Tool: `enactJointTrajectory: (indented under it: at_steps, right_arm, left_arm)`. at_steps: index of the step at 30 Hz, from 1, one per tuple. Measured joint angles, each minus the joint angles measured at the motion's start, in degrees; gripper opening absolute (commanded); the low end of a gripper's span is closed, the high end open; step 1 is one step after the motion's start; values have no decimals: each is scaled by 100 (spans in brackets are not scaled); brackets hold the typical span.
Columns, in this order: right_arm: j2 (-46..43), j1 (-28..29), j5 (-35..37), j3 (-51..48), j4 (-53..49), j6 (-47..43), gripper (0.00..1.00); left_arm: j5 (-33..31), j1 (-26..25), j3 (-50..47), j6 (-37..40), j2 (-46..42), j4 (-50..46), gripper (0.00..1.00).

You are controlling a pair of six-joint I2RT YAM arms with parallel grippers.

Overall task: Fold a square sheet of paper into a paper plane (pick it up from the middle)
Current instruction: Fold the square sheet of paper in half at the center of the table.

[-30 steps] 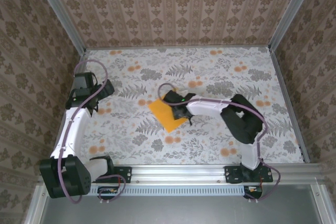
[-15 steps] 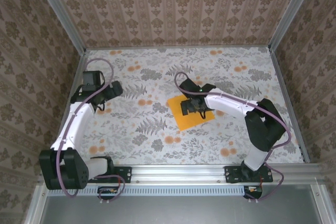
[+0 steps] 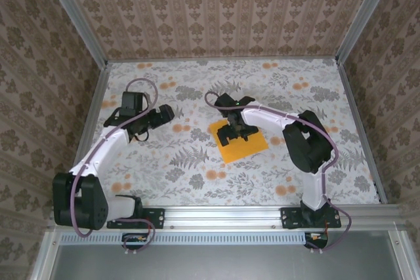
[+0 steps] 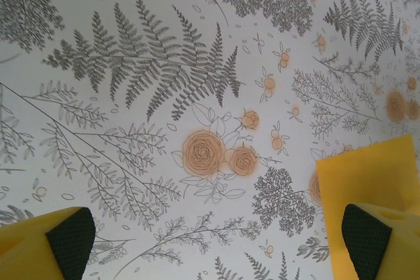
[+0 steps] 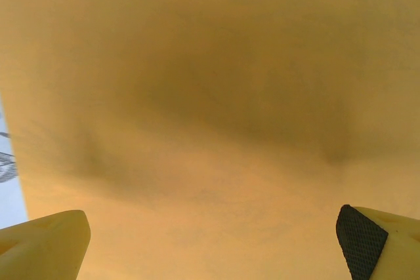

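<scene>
The thin square sheet of orange-yellow paper lies flat mid floral cloth. The right gripper, fingers apart, hangs over its middle; the left gripper, fingers apart, is well off to its left.

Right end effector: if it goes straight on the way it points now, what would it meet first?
The right end effector, open, points down at the square sheet of paper, so it would most likely meet that paper first. How far above the paper it hangs is unclear.

Top camera overhead, looking down; wrist cameras close, low; all share paper.
</scene>
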Motion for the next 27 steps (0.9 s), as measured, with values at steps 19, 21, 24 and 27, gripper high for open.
enactJointTrajectory:
  at_steps: [19,21,24,27]
  right_arm:
    - [363,-372,-424,122,-26,-245,100]
    - [385,-372,-424,170,-28,-278,100]
    - [461,-372,-420,229,-24,-297,100]
    - [555,-372,-422,286,-52,-297,100]
  left_arm:
    - [-17,-144,-103,-634,251,479,100]
    - [-17,-144,-105,-640,282,503,100]
    - [-17,-144,-111,-640,345,518,100]
    - [-17,-144,-127,-640,363,516,100]
